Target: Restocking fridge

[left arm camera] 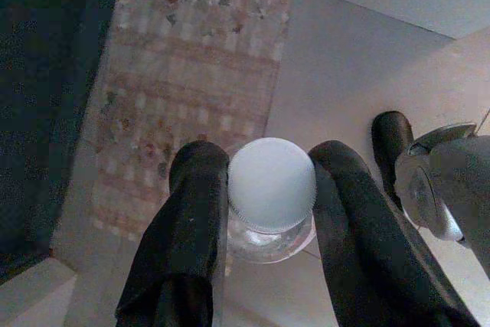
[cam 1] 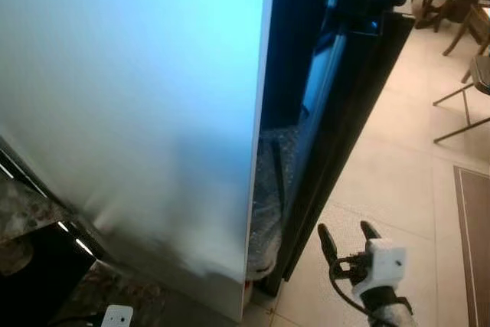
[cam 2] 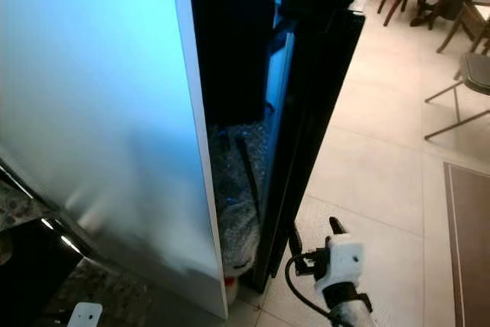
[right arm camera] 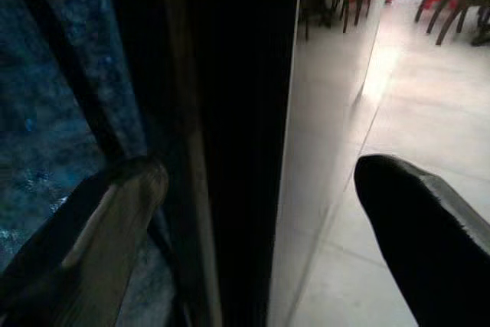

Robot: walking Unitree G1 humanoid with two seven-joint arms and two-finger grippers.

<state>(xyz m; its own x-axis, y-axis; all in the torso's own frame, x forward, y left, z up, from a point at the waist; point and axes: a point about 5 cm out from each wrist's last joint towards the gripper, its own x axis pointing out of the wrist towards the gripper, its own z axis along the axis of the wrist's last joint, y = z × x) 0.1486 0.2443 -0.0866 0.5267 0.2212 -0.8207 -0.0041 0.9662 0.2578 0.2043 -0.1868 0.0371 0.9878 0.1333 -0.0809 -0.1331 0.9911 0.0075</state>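
Fingers of the right gripper (cam 1: 349,240) are standing spread, low beside the edge of the tall black fridge door (cam 1: 348,105), which is standing ajar. Opening seems to be the step; next they should hook that edge and pull. Left wrist view is adding this: left gripper (left arm camera: 269,189) is clamping a clear bottle with pale round cap (left arm camera: 272,184).

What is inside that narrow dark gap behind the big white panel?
Behind the white panel, the gap holds crinkled clear plastic wrap at the bottom, beside the black door edge. Higher up it is too dark to tell. The right gripper hovers nearby, open.
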